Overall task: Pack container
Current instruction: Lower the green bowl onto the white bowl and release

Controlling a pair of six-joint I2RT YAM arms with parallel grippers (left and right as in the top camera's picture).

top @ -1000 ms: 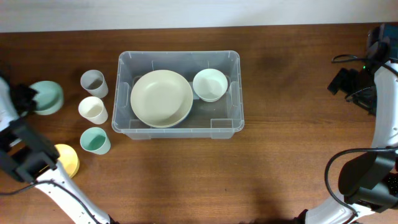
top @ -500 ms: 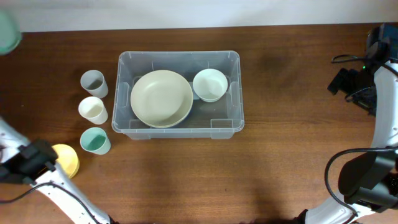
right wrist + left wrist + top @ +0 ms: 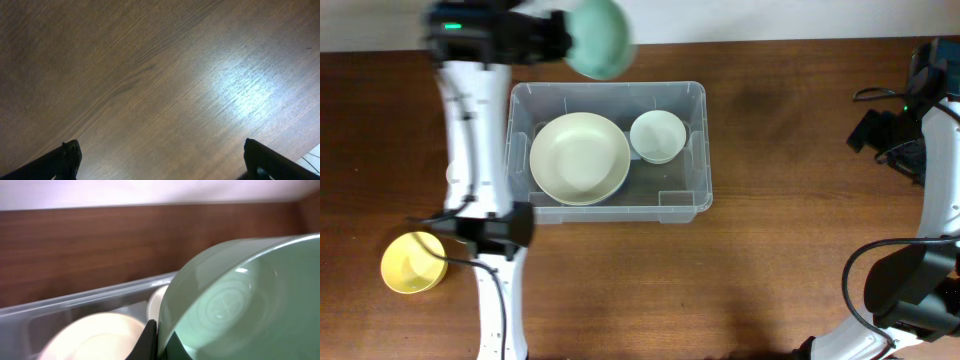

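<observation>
The container (image 3: 700,150) is a clear plastic bin at the table's middle. In it lie a cream plate (image 3: 579,158) and a small white bowl (image 3: 657,136). My left gripper (image 3: 558,40) is shut on the rim of a pale green bowl (image 3: 600,38), which hangs tilted above the bin's back left rim. In the left wrist view the fingers (image 3: 150,337) pinch the green bowl's (image 3: 250,295) edge, with the bin's rim (image 3: 75,302) and the plate (image 3: 95,337) below. My right gripper (image 3: 162,160) stands open over bare wood at the far right.
A yellow bowl (image 3: 412,262) sits at the front left of the table. My left arm (image 3: 475,130) stretches along the bin's left side and hides what stands there. The right arm's base and cables (image 3: 910,110) fill the right edge.
My left arm has swung from the table's left edge up and to the right, carrying the green bowl to above the bin's back rim. The right arm has not moved.
</observation>
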